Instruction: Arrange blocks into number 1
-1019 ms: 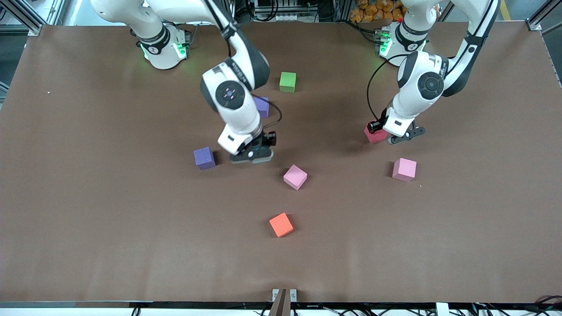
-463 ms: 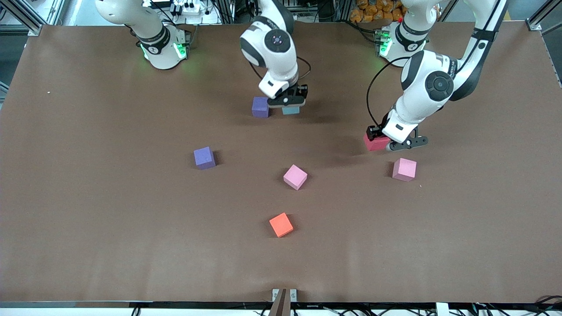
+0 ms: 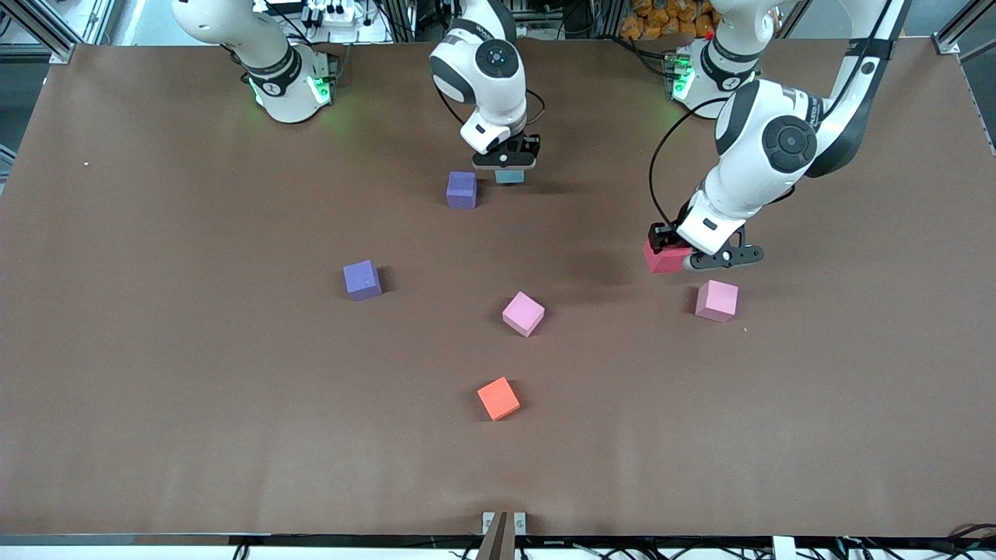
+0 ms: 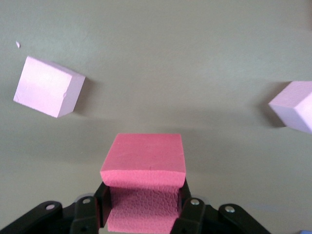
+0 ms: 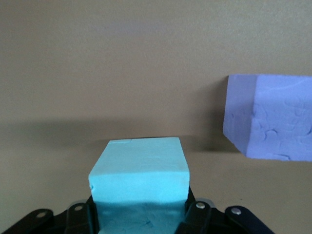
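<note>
Although both arms already carry a cube, nothing on the brown desk [image 3: 156, 350] reads as a number 1 yet; the blocks lie scattered and no two of them touch.

The right gripper [image 3: 506, 164] hangs low over the desk midway between the two robot bases, its fingers closed on the light blue block [image 3: 510, 176]. In the right wrist view that block [image 5: 140, 170] fills the gap between the fingers, with one purple block [image 5: 268, 117] just beside it but apart. From the front camera this purple block [image 3: 461, 189] sits on the desk, toward the right arm's end from the blue one.

The left gripper [image 3: 689, 255] is over the left arm's end of the desk, fingers clamped on the red block [image 3: 664, 257]; the left wrist view shows the red block [image 4: 144, 161] squeezed between them and raised off the surface. A pink block [image 3: 717, 300] lies near it, nearer the front camera.

Loose on the desk are a second purple block [image 3: 362, 279], a second pink block [image 3: 523, 313] near the middle, and an orange block [image 3: 498, 398] nearest the front camera. A green block cannot be seen; the right arm may be covering it.

My judgement: the task is at an early stage. Every block is yet to be lined up into the upright stroke and its short top flag.
</note>
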Robot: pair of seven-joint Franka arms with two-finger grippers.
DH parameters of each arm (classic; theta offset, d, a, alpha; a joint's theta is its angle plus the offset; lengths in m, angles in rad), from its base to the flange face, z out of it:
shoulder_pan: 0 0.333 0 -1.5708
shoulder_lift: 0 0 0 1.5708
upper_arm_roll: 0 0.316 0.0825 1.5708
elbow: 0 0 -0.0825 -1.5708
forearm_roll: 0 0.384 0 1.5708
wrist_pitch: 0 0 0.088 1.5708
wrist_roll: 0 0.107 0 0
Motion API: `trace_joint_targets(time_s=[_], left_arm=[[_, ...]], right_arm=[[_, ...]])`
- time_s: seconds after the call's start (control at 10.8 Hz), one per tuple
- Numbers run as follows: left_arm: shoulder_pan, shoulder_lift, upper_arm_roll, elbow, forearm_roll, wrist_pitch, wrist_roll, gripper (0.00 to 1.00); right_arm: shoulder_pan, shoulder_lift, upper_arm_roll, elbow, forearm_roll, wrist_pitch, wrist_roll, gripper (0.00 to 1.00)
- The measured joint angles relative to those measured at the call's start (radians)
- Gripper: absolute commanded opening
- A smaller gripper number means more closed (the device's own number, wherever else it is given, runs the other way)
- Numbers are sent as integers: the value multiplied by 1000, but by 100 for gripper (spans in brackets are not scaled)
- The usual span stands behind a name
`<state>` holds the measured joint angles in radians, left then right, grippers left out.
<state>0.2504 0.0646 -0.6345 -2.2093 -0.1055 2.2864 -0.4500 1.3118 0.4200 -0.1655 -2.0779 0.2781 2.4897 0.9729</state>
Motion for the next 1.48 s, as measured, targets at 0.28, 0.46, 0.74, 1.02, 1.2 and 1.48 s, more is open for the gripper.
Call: trace_joint_targets(time_s=[0.28, 0.46, 0.74, 1.02, 1.2, 1.48], left_arm=[[-2, 0, 0, 8, 0, -16, 24, 0], [-2, 0, 0, 8, 0, -26, 29, 0], [-4, 0, 0, 11, 0, -27, 38, 0], [-74, 1, -3, 43, 0, -29, 40, 0], [-151, 8, -5, 52, 0, -32, 40, 0], [-222, 31, -5, 53, 0, -32, 38, 0]], right_arm=[[33, 9, 2, -6, 0, 13, 1, 100], [35, 11, -1, -8, 0, 22, 1, 100], [-26, -28, -14, -4, -16, 14, 2, 100], [-172, -107, -17, -7, -191, -109, -16, 100], [-241, -116, -17, -16, -232, -128, -72, 100], [-288, -119, -8, -64, -239, -68, -80, 100]])
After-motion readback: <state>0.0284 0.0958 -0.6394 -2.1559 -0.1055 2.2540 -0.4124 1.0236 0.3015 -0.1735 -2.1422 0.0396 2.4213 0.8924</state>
